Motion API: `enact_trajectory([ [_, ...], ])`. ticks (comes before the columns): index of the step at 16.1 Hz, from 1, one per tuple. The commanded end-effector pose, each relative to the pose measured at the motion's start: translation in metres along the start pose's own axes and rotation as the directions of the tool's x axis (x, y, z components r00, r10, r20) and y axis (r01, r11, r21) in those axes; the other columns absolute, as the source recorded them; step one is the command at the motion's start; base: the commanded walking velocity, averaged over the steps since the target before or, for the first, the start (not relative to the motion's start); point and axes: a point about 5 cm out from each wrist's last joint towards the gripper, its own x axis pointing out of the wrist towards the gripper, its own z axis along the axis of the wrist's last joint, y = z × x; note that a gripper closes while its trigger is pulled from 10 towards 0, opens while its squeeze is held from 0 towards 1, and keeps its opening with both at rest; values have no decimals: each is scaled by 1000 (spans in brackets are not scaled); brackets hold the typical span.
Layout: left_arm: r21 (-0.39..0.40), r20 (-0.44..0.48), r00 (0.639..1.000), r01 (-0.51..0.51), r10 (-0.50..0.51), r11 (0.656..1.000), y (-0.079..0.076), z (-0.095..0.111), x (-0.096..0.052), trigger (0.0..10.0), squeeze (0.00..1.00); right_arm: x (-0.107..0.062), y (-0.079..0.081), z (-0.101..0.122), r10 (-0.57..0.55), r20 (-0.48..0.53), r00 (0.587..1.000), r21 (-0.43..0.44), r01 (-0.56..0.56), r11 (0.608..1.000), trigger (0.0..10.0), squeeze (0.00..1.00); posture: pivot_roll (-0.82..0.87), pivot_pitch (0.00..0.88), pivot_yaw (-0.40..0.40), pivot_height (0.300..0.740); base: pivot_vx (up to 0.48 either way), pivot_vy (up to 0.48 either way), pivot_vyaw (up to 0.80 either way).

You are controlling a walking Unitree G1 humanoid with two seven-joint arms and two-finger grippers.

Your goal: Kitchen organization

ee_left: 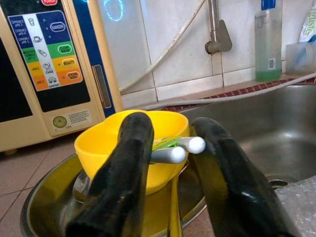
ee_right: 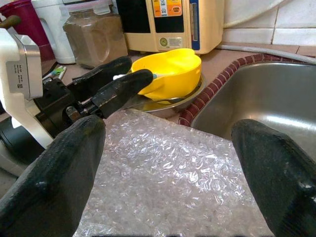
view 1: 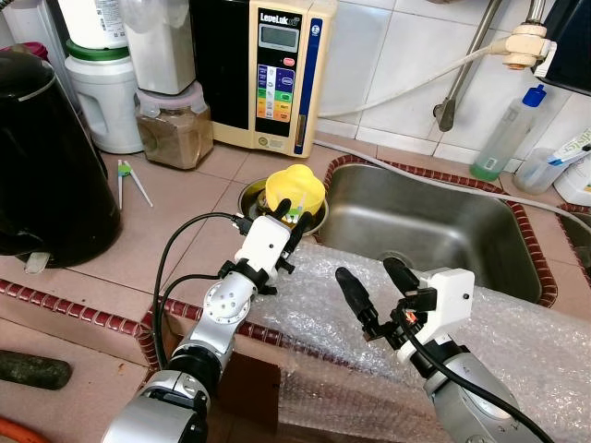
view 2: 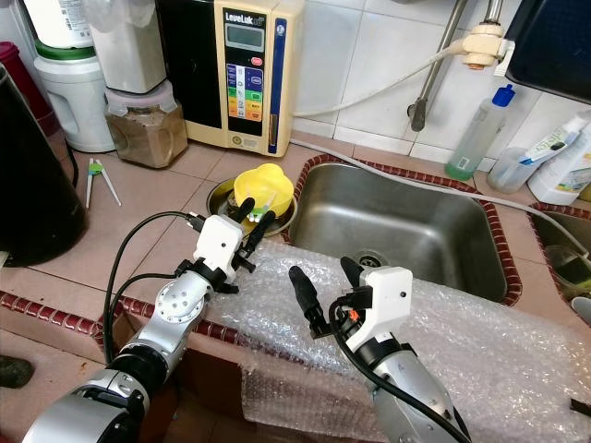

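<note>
— What stands around the yellow bowl [view 1: 295, 188]?

— It sits tilted in a shallow steel dish [view 2: 222, 196] on the tiled counter [view 1: 185, 198], just beside the steel sink [view 1: 434, 226]. Behind it stands a cream water ionizer [view 1: 277, 69], with a jar of brown powder [view 1: 174, 129] and a white canister [view 1: 103, 97] further left, and a black kettle [view 1: 46, 157] nearer the counter's edge. A pair of pale chopsticks [view 1: 129, 182] lies on the tiles. Bubble wrap [view 2: 443, 341] covers the front ledge by the sink — both arms reach over it.

— And the left gripper [ee_left: 168, 153]?

— At the bowl's near rim, fingers [ee_left: 123, 163] set narrowly apart. Two white chopstick ends with something green beside them lie between the tips; whether the fingers actually pinch them I cannot tell.

— The right gripper [view 1: 374, 281]?

— Spread wide over the bubble wrap, holding nothing, well short of the bowl. In the right wrist view the left gripper lies between it and the bowl.
</note>
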Motion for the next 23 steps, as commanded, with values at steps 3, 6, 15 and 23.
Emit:
enact_trajectory([
  [3, -18, 33, 999, 0, 0, 1000, -1, 7, 5, 0, 0, 0, -3, -1, -12, -3, 1000, -7, 12, 1000, 10000, 0, 51, 0, -61, 740, 0, 0, 0],
  [6, -33, 36, 999, -9, 10, 999, 0, 7, 5, 0, 0, 1, -4, 0, -12, -2, 1000, -9, 12, 1000, 10000, 0, 52, 0, -63, 740, 0, 0, 0],
  [15, -39, 192, 966, -168, 173, 985, 32, 39, 8, 0, 0, 6, -8, 3, -20, 16, 1000, -27, 21, 999, 10000, 0, 66, 0, -60, 740, 0, 0, 0],
  [23, -86, 174, 984, -33, 48, 996, 14, 38, -24, 0, 0, 6, -17, -17, 5, -132, 991, -504, -71, 861, 10000, 0, 99, 0, -94, 740, 0, 0, 0],
])
